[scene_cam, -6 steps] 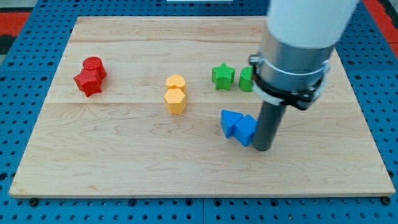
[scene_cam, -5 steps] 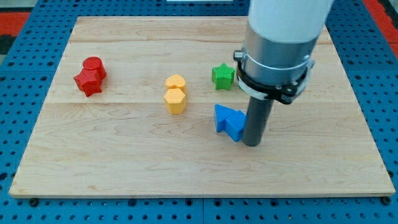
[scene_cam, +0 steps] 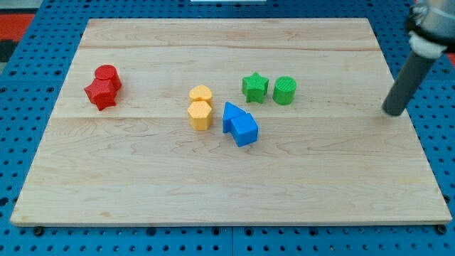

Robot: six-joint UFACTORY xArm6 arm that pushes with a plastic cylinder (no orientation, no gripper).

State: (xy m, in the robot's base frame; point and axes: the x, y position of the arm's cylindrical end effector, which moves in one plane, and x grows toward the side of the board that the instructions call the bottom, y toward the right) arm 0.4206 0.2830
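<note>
My tip (scene_cam: 392,112) is at the view's right, near the board's right edge, touching no block. The nearest block is the green cylinder (scene_cam: 285,90), well to its left, with the green star (scene_cam: 254,87) beside it. Two blue blocks (scene_cam: 239,124) sit pressed together near the middle, just right of the two yellow blocks (scene_cam: 201,107), which are stacked one above the other in the view. Two red blocks (scene_cam: 104,87) sit together at the far left.
The wooden board (scene_cam: 227,199) lies on a blue pegboard surface (scene_cam: 14,107). My arm's rod (scene_cam: 411,75) rises toward the view's top right corner.
My tip pushed the blue blocks leftward toward the yellow pair, then swung far right, away from them. The green cylinder, hidden before, is uncovered.
</note>
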